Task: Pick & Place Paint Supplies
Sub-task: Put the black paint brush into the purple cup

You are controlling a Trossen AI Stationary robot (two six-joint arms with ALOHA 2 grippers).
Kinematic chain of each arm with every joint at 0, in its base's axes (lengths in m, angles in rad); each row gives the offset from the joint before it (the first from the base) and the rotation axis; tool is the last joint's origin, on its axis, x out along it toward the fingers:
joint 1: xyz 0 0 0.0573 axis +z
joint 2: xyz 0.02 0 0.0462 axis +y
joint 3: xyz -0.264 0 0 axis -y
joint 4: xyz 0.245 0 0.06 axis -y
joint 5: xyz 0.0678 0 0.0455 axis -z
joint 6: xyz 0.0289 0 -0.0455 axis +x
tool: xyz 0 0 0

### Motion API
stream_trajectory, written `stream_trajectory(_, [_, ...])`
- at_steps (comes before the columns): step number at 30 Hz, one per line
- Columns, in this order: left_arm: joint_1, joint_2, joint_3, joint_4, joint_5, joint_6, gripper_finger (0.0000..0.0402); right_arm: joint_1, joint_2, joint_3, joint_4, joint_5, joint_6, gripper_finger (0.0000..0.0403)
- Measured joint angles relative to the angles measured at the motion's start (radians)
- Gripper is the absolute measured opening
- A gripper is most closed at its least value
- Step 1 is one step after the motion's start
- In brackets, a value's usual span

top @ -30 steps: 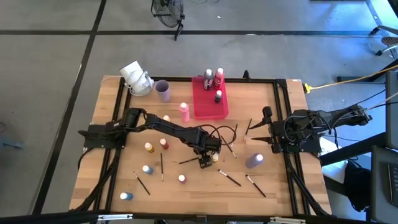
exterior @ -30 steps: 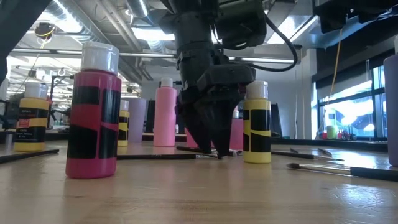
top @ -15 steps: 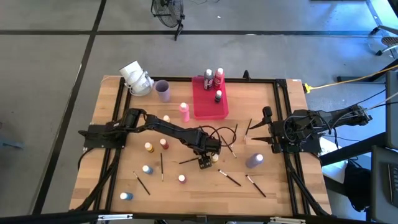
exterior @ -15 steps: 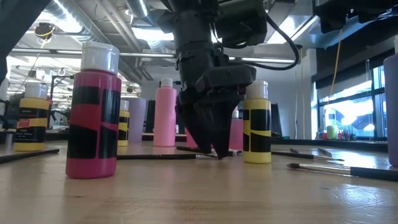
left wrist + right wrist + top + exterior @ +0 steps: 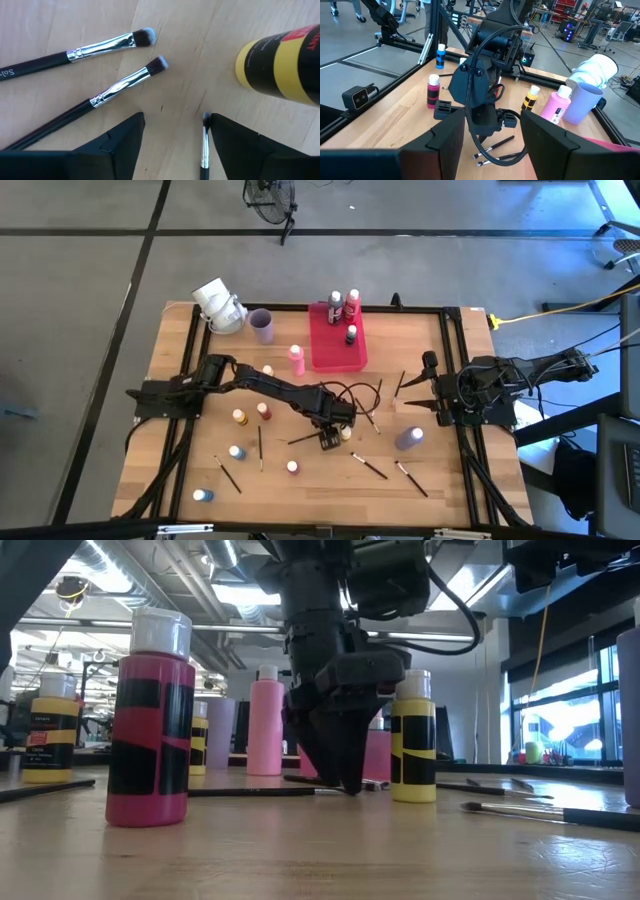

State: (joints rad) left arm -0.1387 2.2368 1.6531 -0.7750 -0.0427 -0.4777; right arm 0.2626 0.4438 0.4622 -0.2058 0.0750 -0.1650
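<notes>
Narrowed since before, left pincer (image 5: pixel 176 142) straddles thin metal-ferruled paintbrush (image 5: pixel 204 145).

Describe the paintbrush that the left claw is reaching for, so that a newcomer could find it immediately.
Find the left claw, lowered to the wood near the table's middle beside a yellow paint bottle. One thin paintbrush lies between its open fingers. Unlike the two thicker brushes just outside the claw, its tip is tiny.
</notes>
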Motion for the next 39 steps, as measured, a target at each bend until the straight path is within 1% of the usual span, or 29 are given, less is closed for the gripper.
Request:
stream_trajectory(31, [0.001,0.000,-0.001,-0.008,0.003,-0.010,0.0101,0.000,0.000,0.000,0.000,-0.004,0.000,0.0197])
stream_trajectory(39, [0.001,0.000,-0.001,-0.006,0.009,-0.010,0.0061,0.000,0.000,0.000,-0.005,-0.004,0.000,0.0197])
